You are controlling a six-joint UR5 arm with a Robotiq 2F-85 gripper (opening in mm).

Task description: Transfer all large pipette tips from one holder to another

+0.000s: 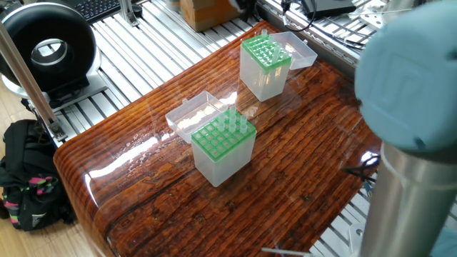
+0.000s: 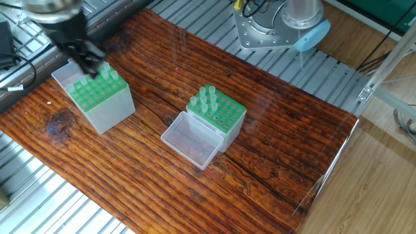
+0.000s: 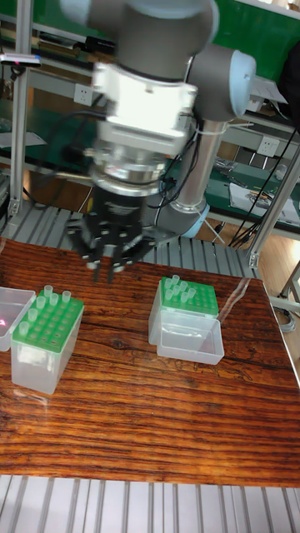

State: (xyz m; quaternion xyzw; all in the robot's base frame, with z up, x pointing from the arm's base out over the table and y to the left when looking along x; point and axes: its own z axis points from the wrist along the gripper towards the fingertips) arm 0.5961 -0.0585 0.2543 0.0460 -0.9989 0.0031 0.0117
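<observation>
The wooden table (image 2: 273,130) carries two green-topped tip boxes. The blurred gripper (image 3: 107,250) hangs above the box at nine o'clock (image 3: 43,346); its opening cannot be told. Large pipette tips (image 3: 52,297) stand in that box's rear row. Risk: an off-centre descent would strike neighbouring tips.

Glossy wooden tabletop (image 1: 300,178) on slatted aluminium frame (image 1: 164,43); black backpack (image 1: 25,175) on pale floor.

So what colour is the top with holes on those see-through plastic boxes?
Bright green, on both translucent plastic boxes' perforated tops. One fixed view shows it best.
</observation>
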